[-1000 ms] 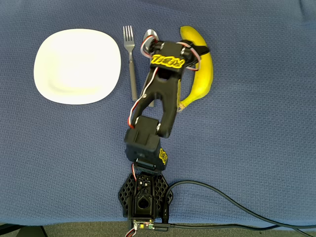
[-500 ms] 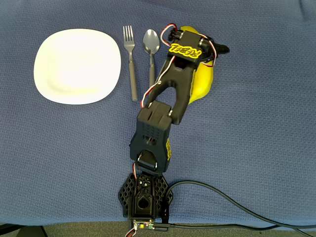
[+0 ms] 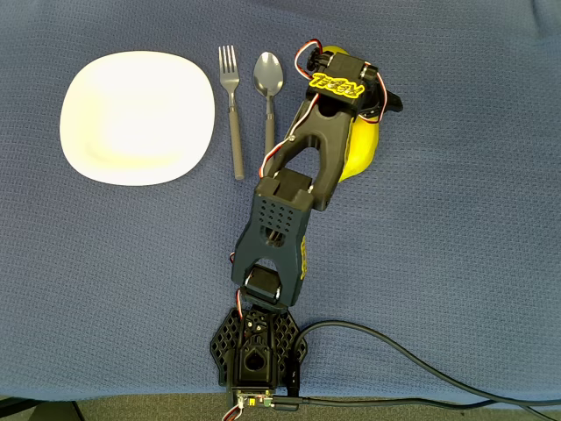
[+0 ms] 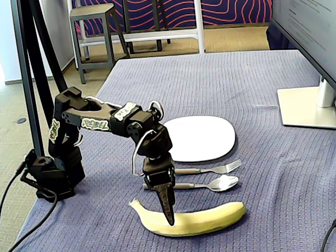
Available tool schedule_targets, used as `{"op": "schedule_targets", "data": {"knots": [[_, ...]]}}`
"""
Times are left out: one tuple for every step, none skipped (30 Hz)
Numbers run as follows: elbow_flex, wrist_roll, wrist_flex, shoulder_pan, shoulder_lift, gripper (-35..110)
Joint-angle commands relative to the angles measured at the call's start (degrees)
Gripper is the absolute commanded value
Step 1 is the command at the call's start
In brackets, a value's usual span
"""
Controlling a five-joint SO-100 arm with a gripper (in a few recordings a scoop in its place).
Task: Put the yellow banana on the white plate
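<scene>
Compared with the frame one second earlier, the black arm reaches farther out in the overhead view: its wrist has swung from over the spoon to above the yellow banana [image 3: 366, 145], and the spoon bowl is now uncovered.

Nearest in the fixed view, the yellow banana [image 4: 199, 219] lies flat on the blue woven cloth [image 4: 294, 173], a long curved fruit with a smooth skin and a narrow stem end pointing left. The gripper [image 4: 168, 210] points straight down at its left half, the dark tapered fingers [image 4: 167, 202] reaching the peel. The jaws are parted.

Just beyond the banana lie a metal spoon [image 4: 210, 184] and a metal fork [image 4: 212, 169], parallel, handles toward the arm. They sit between the banana and the white plate [image 4: 197, 137], a glossy rounded-square dish resting bare on the cloth. A monitor foot [image 4: 307, 107] stands at far right, and a stool [image 4: 94, 26] stands beyond the table.
</scene>
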Motion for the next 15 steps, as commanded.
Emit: {"op": "schedule_targets", "data": {"knots": [[-3.08, -0.09, 0.44, -0.18, -0.09, 41], [-3.34, 0.09, 0.44, -0.09, -0.53, 41], [-3.78, 0.09, 0.53, -0.09, -1.05, 41], [-4.39, 0.00, 0.79, -0.09, -1.67, 41], [-5.10, 0.00, 0.88, 0.00, -2.37, 41], [-5.80, 0.00, 0.88, 0.09, -2.99, 41], [-6.50, 0.00, 0.88, 0.18, -3.60, 41], [-7.38, 0.00, 1.05, 0.26, -4.31, 41], [-8.09, 0.00, 1.05, 0.26, -4.92, 40], [-8.88, 0.00, 1.23, 0.26, -5.54, 40], [-9.58, 0.09, 1.49, 0.26, -6.15, 39], [-10.20, 0.18, 1.76, 0.26, -6.68, 39], [-10.72, 0.35, 2.02, 0.26, -7.21, 39], [-10.90, 0.44, 2.20, 0.18, -7.65, 38], [-11.16, 0.62, 2.37, 0.18, -8.00, 38]]}}
